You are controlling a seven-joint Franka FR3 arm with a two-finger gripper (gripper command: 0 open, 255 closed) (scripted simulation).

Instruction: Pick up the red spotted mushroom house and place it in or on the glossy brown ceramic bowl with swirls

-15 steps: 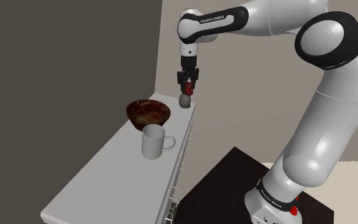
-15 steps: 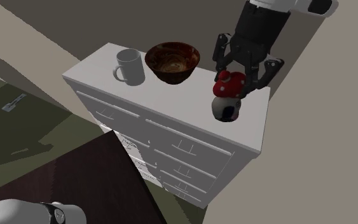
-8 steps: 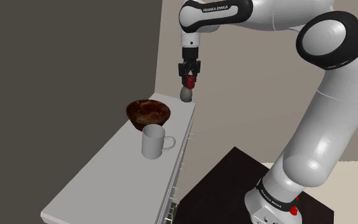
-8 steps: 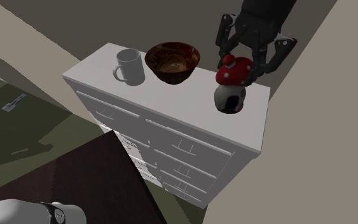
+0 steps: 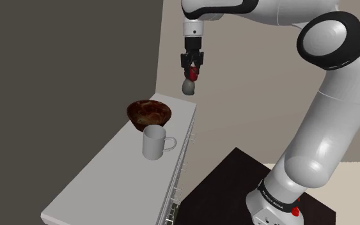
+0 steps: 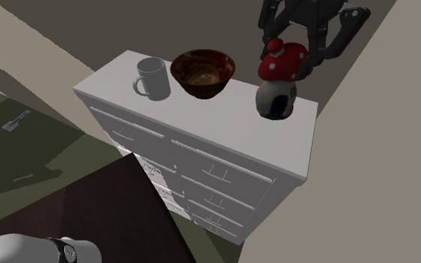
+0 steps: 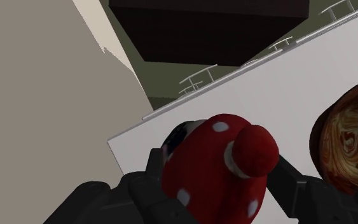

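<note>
The white arm (image 5: 334, 128) rises steeply, bends at its upper joint and reaches across toward the shoulder view's left, its last link turned straight down. The black gripper (image 5: 192, 71) hangs vertically from the wrist. Its two fingers (image 6: 334, 46) clasp the red cap of the mushroom (image 6: 282, 63) from both sides, holding it in the air.

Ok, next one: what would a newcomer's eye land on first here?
The red white-spotted mushroom house, clasped by its cap in the black tool and hanging just above one end of the white dresser. Next, the glossy brown swirled bowl beside a white mug on the dresser top.
</note>
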